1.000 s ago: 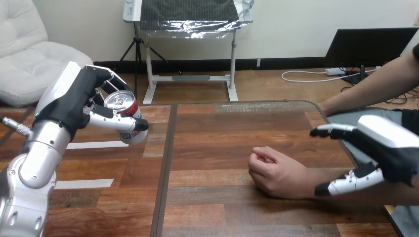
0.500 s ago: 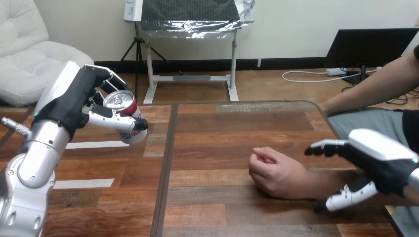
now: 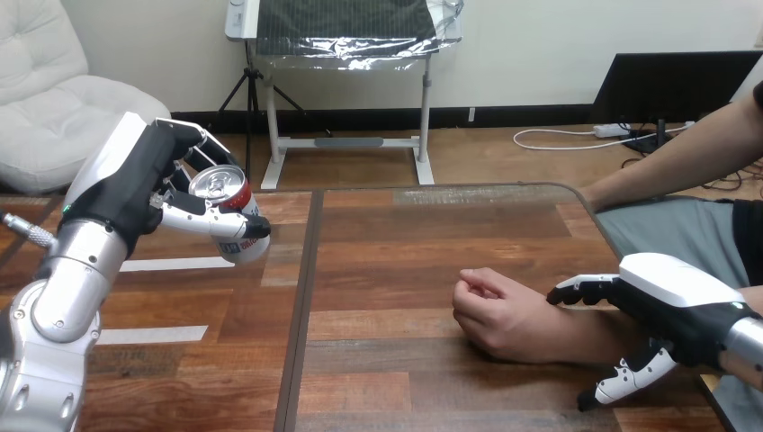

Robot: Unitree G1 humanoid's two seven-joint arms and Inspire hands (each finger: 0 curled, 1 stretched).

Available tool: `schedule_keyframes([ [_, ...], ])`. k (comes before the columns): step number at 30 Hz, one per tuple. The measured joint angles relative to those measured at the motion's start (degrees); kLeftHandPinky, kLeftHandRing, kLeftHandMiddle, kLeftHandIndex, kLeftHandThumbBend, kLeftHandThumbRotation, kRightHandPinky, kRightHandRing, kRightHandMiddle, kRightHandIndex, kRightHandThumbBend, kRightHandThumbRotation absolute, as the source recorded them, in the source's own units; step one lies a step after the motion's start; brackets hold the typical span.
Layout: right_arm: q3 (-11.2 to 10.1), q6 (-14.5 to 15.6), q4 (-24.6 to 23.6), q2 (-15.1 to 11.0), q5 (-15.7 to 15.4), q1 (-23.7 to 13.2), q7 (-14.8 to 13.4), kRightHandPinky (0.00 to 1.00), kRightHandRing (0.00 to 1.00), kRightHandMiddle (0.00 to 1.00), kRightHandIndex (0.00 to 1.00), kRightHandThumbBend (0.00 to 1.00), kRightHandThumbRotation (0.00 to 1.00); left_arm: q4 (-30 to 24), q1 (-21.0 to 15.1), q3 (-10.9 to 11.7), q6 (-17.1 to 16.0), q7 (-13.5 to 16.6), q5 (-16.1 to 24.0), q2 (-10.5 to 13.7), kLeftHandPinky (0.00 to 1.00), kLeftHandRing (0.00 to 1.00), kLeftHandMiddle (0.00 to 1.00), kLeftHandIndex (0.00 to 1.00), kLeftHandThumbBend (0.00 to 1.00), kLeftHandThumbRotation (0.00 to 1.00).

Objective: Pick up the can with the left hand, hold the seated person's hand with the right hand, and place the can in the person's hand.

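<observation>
Two robot hands are over the table (image 3: 396, 238). The left hand (image 3: 135, 184) has its fingers wrapped round the can (image 3: 232, 220), up above the table's left side. The right hand (image 3: 679, 301) is spread wide near the right edge, with the person's wrist (image 3: 585, 335) between fingers and thumb. The person's hand (image 3: 504, 317) rests curled on the wood. Bare table lies between it and the can.

The wooden table (image 3: 387, 261) bears one thing — the person's hand (image 3: 504, 317), loosely closed.

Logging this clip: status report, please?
Left hand shut on can, aloft. Right hand open over person's wrist, not gripping. Person's hand fisted on table. No obstruction.
</observation>
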Motion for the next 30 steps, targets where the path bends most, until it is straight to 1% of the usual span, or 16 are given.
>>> schedule_keyframes([
  [9,1.32,0.46,0.71,0.04,-1.58,-1.26,-1.00,0.77,0.80,0.81,0.81,1.00,0.13,0.00,0.00,0.01,-0.20,0.00,-0.01,0.00,0.25,0.29,0.38,0.42,0.84,0.00],
  [16,2.69,1.36,1.21,0.13,-2.68,-1.97,-2.10,0.72,0.79,0.80,0.80,1.00,0.12,0.00,0.00,0.04,-0.21,0.00,0.00,0.00,0.24,0.28,0.38,0.42,0.84,0.00],
  [23,3.91,3.51,1.44,0.29,-3.92,-2.87,-2.33,0.67,0.80,0.81,0.81,1.00,0.12,0.00,0.00,0.03,-0.25,0.00,-0.01,0.00,0.20,0.24,0.36,0.42,0.84,0.00],
  [30,5.49,5.19,2.28,0.38,-5.29,-3.95,-2.77,0.65,0.79,0.81,0.81,1.00,0.11,0.00,0.00,0.03,-0.25,0.00,0.00,0.00,0.19,0.23,0.36,0.42,0.84,0.00],
])
